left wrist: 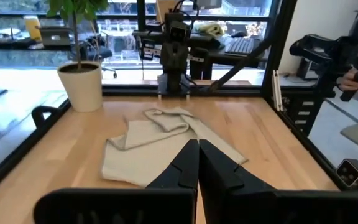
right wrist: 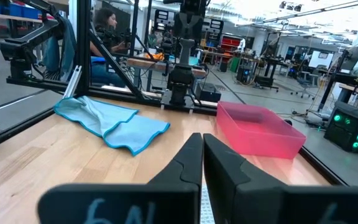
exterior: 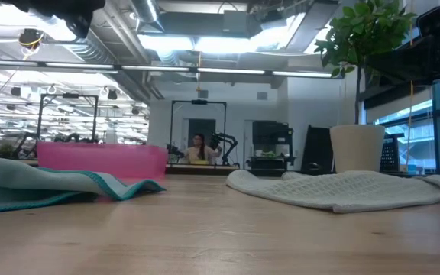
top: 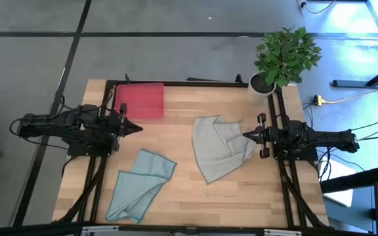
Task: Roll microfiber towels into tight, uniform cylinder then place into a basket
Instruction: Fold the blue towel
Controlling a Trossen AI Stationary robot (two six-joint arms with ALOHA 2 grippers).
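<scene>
Grey towel (top: 220, 148): lies crumpled and partly folded on the table's right half, just in front of the right gripper (top: 245, 135), not held
Teal towel (top: 138, 183): rumpled at the near left of the table (top: 176, 210), well apart from both grippers
Basket (top: 140, 100): red tray at the far left edge, nothing in it
Left gripper (top: 138, 128): raised near the basket, fingers pressed together, holding nothing
Right gripper: fingers nearly closed, empty
Step in hand, as judged: nothing rolled yet; a tight, even cylinder calls for spreading one cloth flat first, pinning one edge while the other arm rolls straight
</scene>
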